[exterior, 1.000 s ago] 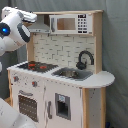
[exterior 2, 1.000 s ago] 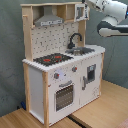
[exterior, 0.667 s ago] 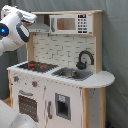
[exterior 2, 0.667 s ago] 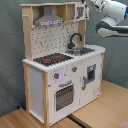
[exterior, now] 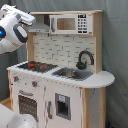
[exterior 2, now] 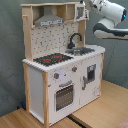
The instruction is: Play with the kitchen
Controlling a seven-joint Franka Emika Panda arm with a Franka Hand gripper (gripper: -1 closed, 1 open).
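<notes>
The kitchen (exterior: 60, 87) (exterior 2: 42, 85) is a tall toy of pale wood and white panels, seen in both exterior views. Its black-red hob (exterior: 37, 65) (exterior 2: 52, 59) lies beside the sink (exterior: 72, 74) (exterior 2: 82, 50), with the black faucet (exterior: 85, 59) (exterior 2: 75, 40) behind it. Up top sit the grey hood (exterior: 41, 26) (exterior 2: 49, 21) and the small microwave (exterior: 70, 23) (exterior 2: 80, 11). The oven door (exterior: 27, 105) (exterior 2: 64, 95) looks closed. My white arm hangs in front of the kitchen's top shelf, and the gripper (exterior: 29, 19) (exterior 2: 85, 6) is at shelf height.
A grey curtain (exterior 2: 12, 50) hangs behind the kitchen. The kitchen stands on a wooden surface (exterior 2: 100, 112). A white part of my arm (exterior: 15, 119) fills the first exterior view's lower left corner.
</notes>
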